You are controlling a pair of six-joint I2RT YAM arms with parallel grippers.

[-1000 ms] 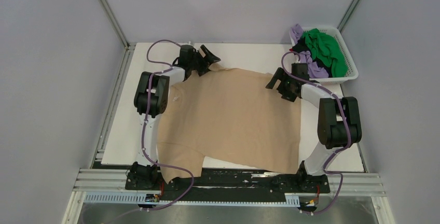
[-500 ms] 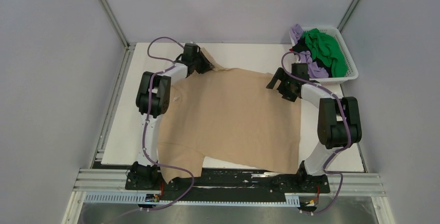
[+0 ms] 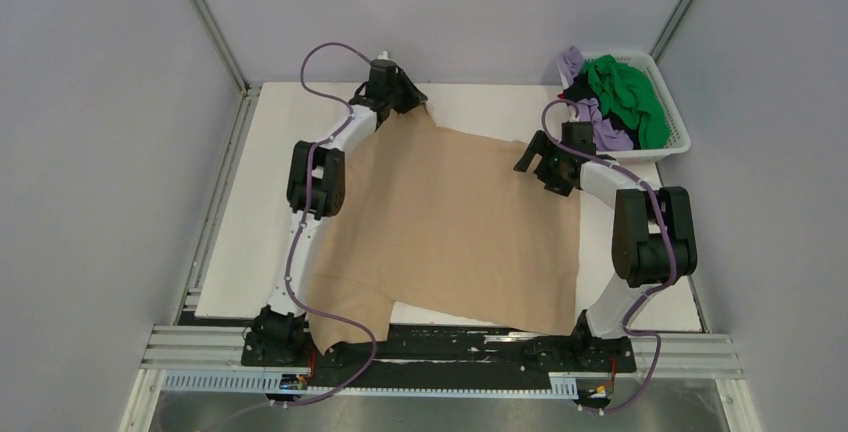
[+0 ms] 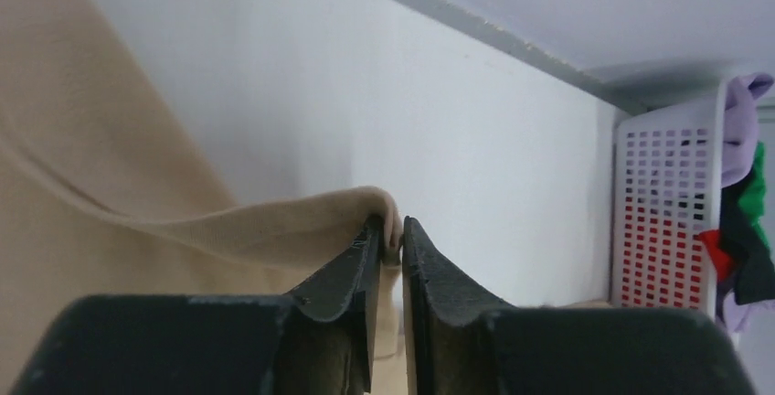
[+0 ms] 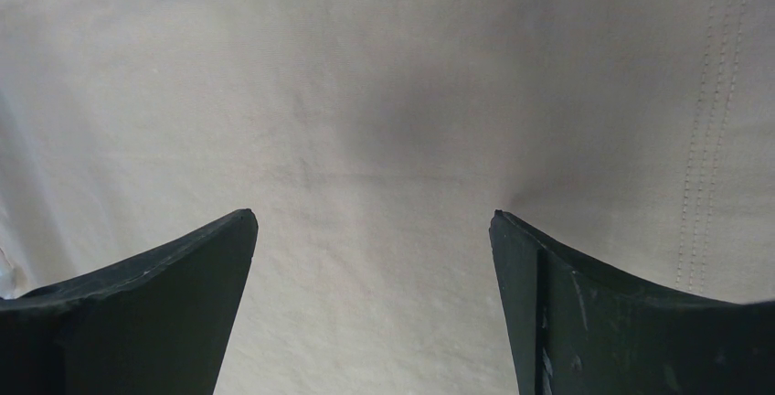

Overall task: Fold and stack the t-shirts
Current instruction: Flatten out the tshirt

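A tan t-shirt (image 3: 450, 222) lies spread over the white table, one sleeve hanging past the near edge. At the far left, my left gripper (image 3: 412, 100) is shut on the shirt's far left corner and pulls it toward the back. In the left wrist view that gripper (image 4: 393, 235) pinches a tan fold (image 4: 274, 221) between its fingertips. My right gripper (image 3: 537, 167) stands open over the shirt's far right edge. In the right wrist view it (image 5: 373, 221) has only flat tan cloth (image 5: 384, 121) below it. Green (image 3: 625, 92), lilac (image 3: 610, 134) and black t-shirts fill the basket.
A white lattice basket (image 3: 672, 137) sits at the back right corner of the table, also visible as the basket (image 4: 663, 212) in the left wrist view. Grey walls enclose the table (image 3: 245, 242) on three sides. Bare white tabletop shows left of the shirt.
My left gripper closed on the shirt's far left corner and moved it back and to the right, stretching the cloth. The right arm stayed still.
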